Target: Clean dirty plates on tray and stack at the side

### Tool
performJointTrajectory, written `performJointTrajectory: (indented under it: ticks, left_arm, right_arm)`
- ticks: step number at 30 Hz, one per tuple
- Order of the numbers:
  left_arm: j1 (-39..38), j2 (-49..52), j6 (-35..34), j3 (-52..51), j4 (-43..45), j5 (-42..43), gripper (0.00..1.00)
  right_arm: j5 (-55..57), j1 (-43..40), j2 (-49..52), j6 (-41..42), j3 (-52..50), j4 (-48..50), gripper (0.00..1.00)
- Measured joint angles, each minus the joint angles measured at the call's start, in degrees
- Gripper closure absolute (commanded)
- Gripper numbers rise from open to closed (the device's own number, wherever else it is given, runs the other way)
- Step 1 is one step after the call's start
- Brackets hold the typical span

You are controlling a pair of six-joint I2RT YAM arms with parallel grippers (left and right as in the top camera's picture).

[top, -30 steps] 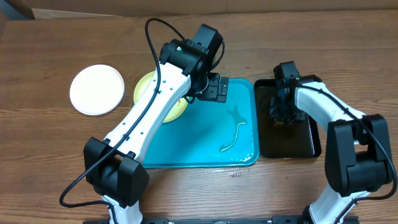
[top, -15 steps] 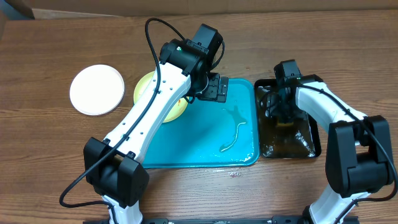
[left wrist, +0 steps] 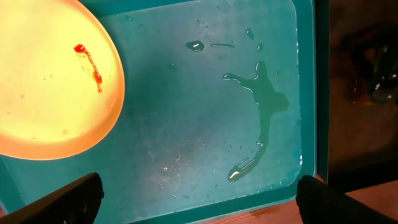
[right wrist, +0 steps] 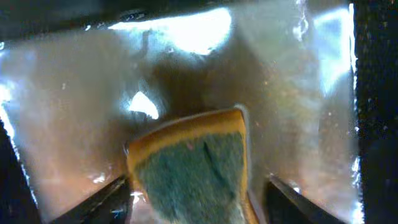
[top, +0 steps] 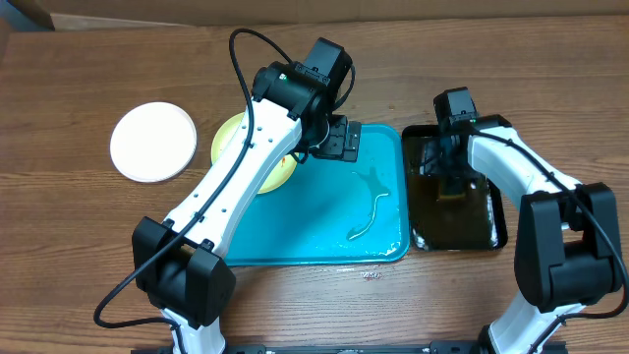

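The yellow plate lies at the left end of the turquoise tray, partly under my left arm. In the left wrist view the plate bears an orange-red smear. A white plate sits on the table left of the tray; I see no other white plate. My left gripper hovers open and empty above the tray. My right gripper is over the black tray, partly open over a yellow sponge with a green scouring face.
The black tray stands right of the turquoise tray and holds water. Streaks of water lie on the turquoise tray's right half, also seen in the left wrist view. A small spill marks the table by the tray's front edge.
My right gripper has shifted slightly over the black tray, and the water there rippled. The left arm and the plates have not moved.
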Motion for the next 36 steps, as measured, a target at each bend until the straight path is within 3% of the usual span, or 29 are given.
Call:
performJointTrajectory:
  ticks: [2, 5, 7, 8, 9, 10, 11, 12, 13, 18, 20, 22, 23, 28, 30, 33, 34, 35, 36]
  left_arm:
    - [0.0, 0.0, 0.0, 0.0, 0.0, 0.0, 0.0]
    - [0.0, 0.0, 0.0, 0.0, 0.0, 0.0, 0.0]
    - [0.0, 0.0, 0.0, 0.0, 0.0, -0.1, 0.0]
    - [0.0, 0.0, 0.0, 0.0, 0.0, -0.2, 0.0]
    - [0.0, 0.0, 0.0, 0.0, 0.0, -0.2, 0.0]
    - [0.0, 0.0, 0.0, 0.0, 0.0, -0.2, 0.0]
    - [0.0, 0.0, 0.0, 0.0, 0.0, -0.2, 0.0]
    - [0.0, 0.0, 0.0, 0.0, 0.0, -0.2, 0.0]
    - [0.0, 0.0, 0.0, 0.0, 0.0, -0.2, 0.0]
    - [0.0, 0.0, 0.0, 0.0, 0.0, -0.2, 0.0]
    - [0.0, 0.0, 0.0, 0.0, 0.0, -0.2, 0.0]
    - [0.0, 0.0, 0.0, 0.0, 0.0, -0.2, 0.0]
    - [0.0, 0.0, 0.0, 0.0, -0.1, -0.2, 0.0]
    - [0.0, 0.0, 0.0, 0.0, -0.1, -0.2, 0.0]
    - [0.0, 0.0, 0.0, 0.0, -0.1, -0.2, 0.0]
    - [0.0, 0.0, 0.0, 0.0, -0.1, -0.2, 0.0]
    - [0.0, 0.0, 0.0, 0.0, -0.1, -0.2, 0.0]
    - [0.0, 0.0, 0.0, 0.0, -0.1, -0.2, 0.0]
    - [0.0, 0.0, 0.0, 0.0, -0.1, -0.2, 0.0]
  right_arm:
    - [-0.1, 0.0, 0.0, -0.1, -0.7, 0.5, 0.65]
    - [-0.1, 0.0, 0.0, 0.3, -1.1, 0.6, 0.72]
    - [-0.1, 0.0, 0.0, -0.1, -1.1, 0.7, 0.9]
    - [-0.1, 0.0, 0.0, 0.1, -1.1, 0.8, 0.92]
    - [-0.1, 0.0, 0.0, 0.1, -1.1, 0.9, 0.84]
    - [-0.1, 0.0, 0.0, 0.5, -1.1, 1.0, 0.48]
    - [-0.1, 0.0, 0.0, 0.7, -1.2, 1.4, 0.2]
    - [0.0, 0.0, 0.0, 0.4, -1.2, 1.6, 0.13]
    - [0.3, 0.0, 0.0, 0.4, -1.2, 1.8, 0.12]
    - [2.1, 0.0, 0.0, 0.2, -1.1, 3.8, 0.12]
    - [2.7, 0.0, 0.0, 0.1, -1.1, 5.4, 0.27]
    - [3.0, 0.0, 0.0, 0.0, -1.1, 6.3, 0.49]
    - [3.1, 0.0, 0.0, 0.4, -1.1, 6.8, 0.67]
    - [3.4, 0.0, 0.0, 0.3, -1.1, 6.7, 0.73]
    - [3.5, 0.0, 0.0, 0.0, -1.1, 6.4, 0.96]
    - [3.3, 0.0, 0.0, 0.3, -1.1, 6.3, 0.96]
    - [2.7, 0.0, 0.0, 0.3, -1.1, 6.2, 0.8]
    - [2.1, 0.0, 0.0, 0.6, -1.0, 5.8, 0.37]
    - [1.3, 0.0, 0.0, 0.6, -0.6, 4.8, 0.2]
